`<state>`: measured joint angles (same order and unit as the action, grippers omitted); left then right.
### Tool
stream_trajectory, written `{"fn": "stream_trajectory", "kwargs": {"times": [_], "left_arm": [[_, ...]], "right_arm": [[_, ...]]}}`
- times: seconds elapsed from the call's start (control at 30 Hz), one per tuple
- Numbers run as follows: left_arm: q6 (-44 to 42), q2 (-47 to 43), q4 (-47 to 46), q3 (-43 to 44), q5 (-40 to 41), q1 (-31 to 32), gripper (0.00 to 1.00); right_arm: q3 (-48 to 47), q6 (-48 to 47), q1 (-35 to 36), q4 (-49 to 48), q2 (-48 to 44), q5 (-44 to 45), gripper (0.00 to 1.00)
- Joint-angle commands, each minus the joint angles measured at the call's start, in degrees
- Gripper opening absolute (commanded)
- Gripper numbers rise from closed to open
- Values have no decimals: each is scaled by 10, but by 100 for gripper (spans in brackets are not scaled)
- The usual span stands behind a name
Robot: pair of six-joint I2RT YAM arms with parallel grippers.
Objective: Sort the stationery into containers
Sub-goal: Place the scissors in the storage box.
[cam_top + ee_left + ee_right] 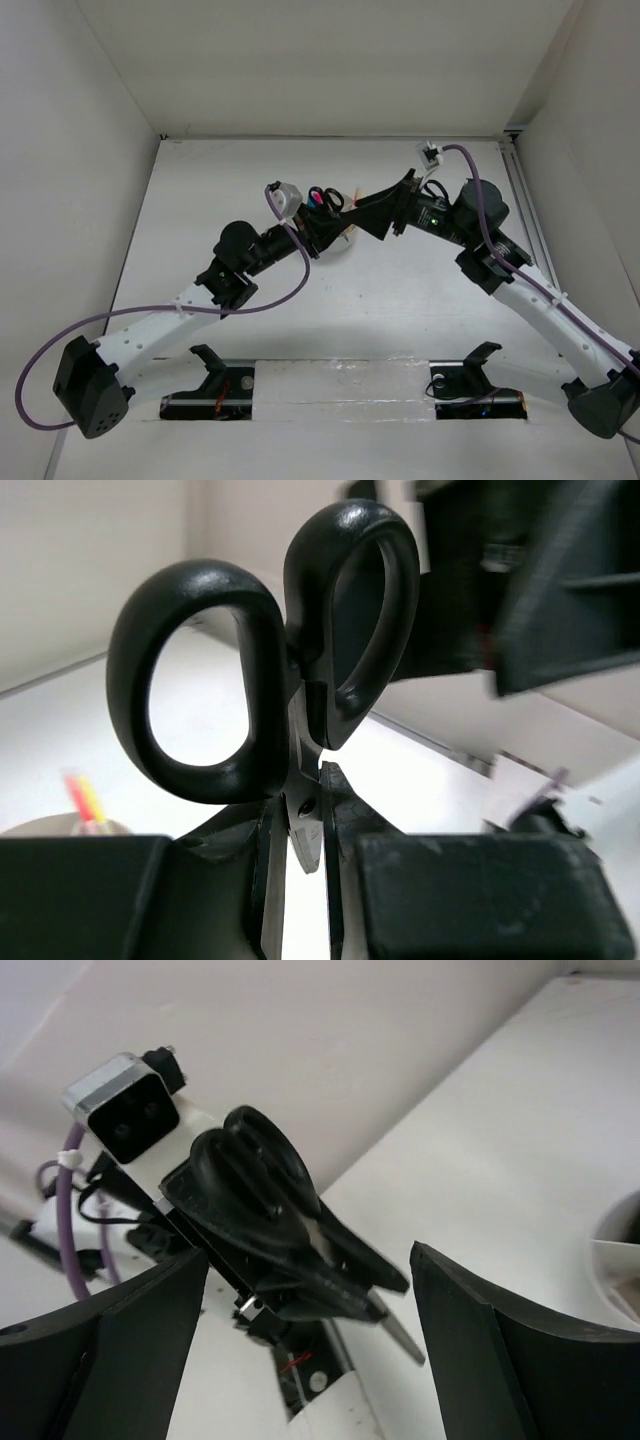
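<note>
Scissors [268,670] are the thing to mind here, and your left arm has them. The left end effector [300,885] is clamped on the blades near the pivot. The two black handle loops stand clear above its fingers, and the long axis runs across them. From above, the scissors hang over the middle of the surface [200,200], off it, with the handles pointing up. Moving right, the right end effector [310,1350] faces the scissors from just beside them. Its fingers are spread well apart with nothing between them, and the loops show in the gap but do not touch either finger. The left arm is therefore the one that holds the scissors, and the right only stands near. Farther right, the tub [618,1248] shows only as a piece of white rim at the edge of the right wrist view. From above it is mostly hidden under the two end effectors, so you cannot tell which compartment lies beneath the blades. My judgement is that the coming move turns on this axis. If you lower the scissors blades first they should enter the tub cleanly, and if you tilt them the blades may catch on a divider.
</note>
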<state>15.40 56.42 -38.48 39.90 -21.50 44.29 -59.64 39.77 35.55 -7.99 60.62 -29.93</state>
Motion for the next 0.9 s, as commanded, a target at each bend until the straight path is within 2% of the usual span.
{"fn": "stream_trajectory", "kwargs": {"times": [0.0,0.13,0.3,0.47,0.87], "left_arm": [[-50,36,-4,51,99,1,0],[-76,82,2,76,138,1,0],[-116,128,-9,96,195,1,0],[-144,197,-9,138,241,1,0],[-128,308,-44,182,232,-55,0]], "right_arm": [[-22,-51,-6,53,-41,69,88],[-15,-65,-11,84,-66,90,88],[-21,-86,-28,142,-113,168,88],[-21,-103,-28,190,-155,181,89],[-21,-123,-33,235,-198,191,91]]}}
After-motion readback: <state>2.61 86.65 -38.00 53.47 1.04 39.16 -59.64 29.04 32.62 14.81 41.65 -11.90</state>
